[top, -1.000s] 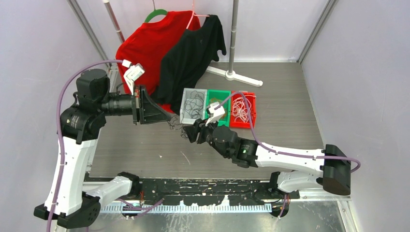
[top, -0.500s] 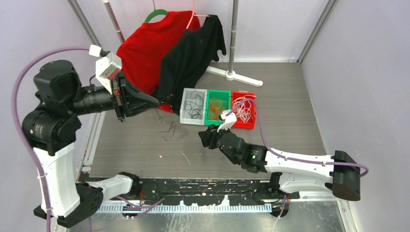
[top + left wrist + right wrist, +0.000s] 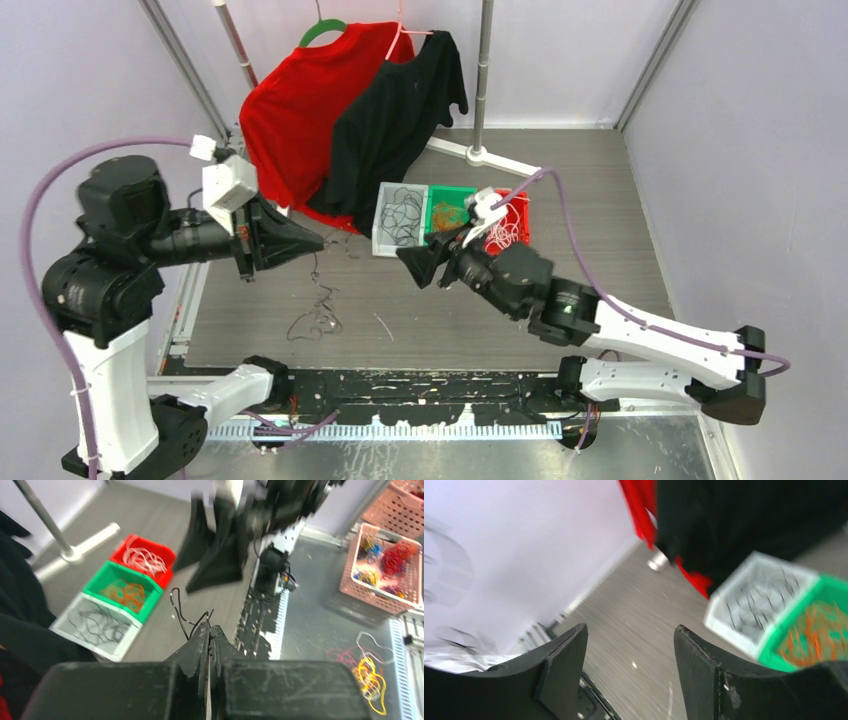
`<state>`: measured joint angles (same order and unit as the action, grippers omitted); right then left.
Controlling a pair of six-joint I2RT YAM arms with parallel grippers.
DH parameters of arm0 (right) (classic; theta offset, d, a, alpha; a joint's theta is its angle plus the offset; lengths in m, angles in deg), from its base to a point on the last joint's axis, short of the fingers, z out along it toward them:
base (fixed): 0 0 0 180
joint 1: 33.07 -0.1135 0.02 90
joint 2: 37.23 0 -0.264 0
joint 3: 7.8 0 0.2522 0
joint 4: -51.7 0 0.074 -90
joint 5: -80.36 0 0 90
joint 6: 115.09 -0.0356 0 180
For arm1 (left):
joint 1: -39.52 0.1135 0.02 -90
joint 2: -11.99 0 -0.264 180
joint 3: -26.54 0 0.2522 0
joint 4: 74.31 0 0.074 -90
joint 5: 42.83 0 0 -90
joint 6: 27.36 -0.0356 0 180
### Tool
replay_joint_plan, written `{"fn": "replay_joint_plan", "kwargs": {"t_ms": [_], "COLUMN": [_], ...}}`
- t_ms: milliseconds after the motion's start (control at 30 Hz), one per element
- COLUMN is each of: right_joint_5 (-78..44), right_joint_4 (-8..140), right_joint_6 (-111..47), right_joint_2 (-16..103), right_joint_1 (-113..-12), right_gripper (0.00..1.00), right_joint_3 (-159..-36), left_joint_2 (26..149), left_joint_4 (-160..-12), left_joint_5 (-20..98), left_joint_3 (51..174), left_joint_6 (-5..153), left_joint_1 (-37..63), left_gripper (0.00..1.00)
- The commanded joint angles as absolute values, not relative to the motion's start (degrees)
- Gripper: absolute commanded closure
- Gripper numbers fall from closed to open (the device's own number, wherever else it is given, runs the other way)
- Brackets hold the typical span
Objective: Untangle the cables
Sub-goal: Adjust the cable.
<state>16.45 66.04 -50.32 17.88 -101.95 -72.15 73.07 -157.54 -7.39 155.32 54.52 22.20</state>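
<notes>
My left gripper [image 3: 318, 240] is shut on a thin black cable [image 3: 317, 300] and holds it raised above the table; the cable hangs down from the tips and its lower loops hang clear of the grey table [image 3: 600, 230]. In the left wrist view the cable [image 3: 180, 615] sticks out of the closed tips [image 3: 211, 628]. My right gripper [image 3: 408, 265] is open and empty, raised near the bins; its fingers [image 3: 569, 655] stand wide apart in the right wrist view. Black cables lie in the white bin [image 3: 402, 215], orange-brown ones in the green bin [image 3: 449, 218], white ones in the red bin [image 3: 505, 228].
A red shirt [image 3: 300, 100] and a black shirt [image 3: 400, 110] hang on a rack at the back, their hems near the bins. The rack's white foot [image 3: 490, 158] lies behind the bins. A pink basket [image 3: 385, 570] with coloured cords stands off the table.
The right gripper has let go, opened, and swung up and back toward the bins. The left gripper has kept the black cable, which now hangs longer, clear of the table.
</notes>
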Motion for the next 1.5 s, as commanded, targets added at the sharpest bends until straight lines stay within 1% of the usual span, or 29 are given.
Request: {"fn": "replay_joint_plan", "kwargs": {"t_ms": [0,133,267,500,667,833,933,1000,1067,1200,1233,1467], "right_joint_5": [3.3,-9.4,-18.6,-23.6,-28.3,-28.3,-28.1,-27.7,-26.8,-22.9,-21.8,-14.5], "right_joint_4": [68.8,75.0,83.6,90.2,90.1,87.2,86.0,85.6,85.4,84.5,84.5,86.1], "right_joint_6": [-39.4,-36.0,-32.4,-27.5,-28.2,-30.2,-31.3,-31.7,-32.0,-32.6,-32.7,-33.5], "right_joint_2": [16.6,20.4,25.4,31.3,35.2,37.1,37.7,37.7,36.9,33.7,32.8,24.9], "right_joint_1": [-102.0,-102.0,-102.0,-102.0,-102.0,-102.0,-102.0,-102.0,-102.0,-101.9,-101.9,-101.9], "right_gripper": [0.31,0.30,0.30,0.29,0.29,0.33,0.40,0.49,0.62,0.93,0.98,0.99], "right_joint_3": [-85.5,-94.8,-101.5,-106.6,-109.2,-109.3,-109.0,-108.7,-107.9,-104.9,-104.0,-98.5], "left_joint_2": [71.9,70.9,70.9,71.0,70.9,70.5,70.1,70.0,70.0,69.8,69.8,68.5], "left_joint_4": [-162.3,-166.2,-168.5,-169.2,-169.2,-169.1,-169.1,-169.2,-169.8,-171.4,-171.7,-171.1], "left_joint_5": [-12.4,-14.7,-16.2,-18.8,-19.6,-20.8,-21.2,-21.1,-21.0,-20.0,-19.8,-16.3], "left_joint_3": [148.4,144.5,143.1,143.3,143.0,142.4,141.8,141.6,141.5,141.5,141.5,140.7], "left_joint_6": [48.4,43.3,41.1,40.7,40.8,41.1,41.1,40.9,40.3,38.3,37.9,36.1], "left_joint_1": [22.0,22.0,22.0,22.0,22.0,21.9,21.9,21.9,21.9,21.9,21.9,21.9], "left_gripper": [1.00,1.00,1.00,1.00,1.00,1.00,1.00,1.00,1.00,1.00,1.00,1.00]}}
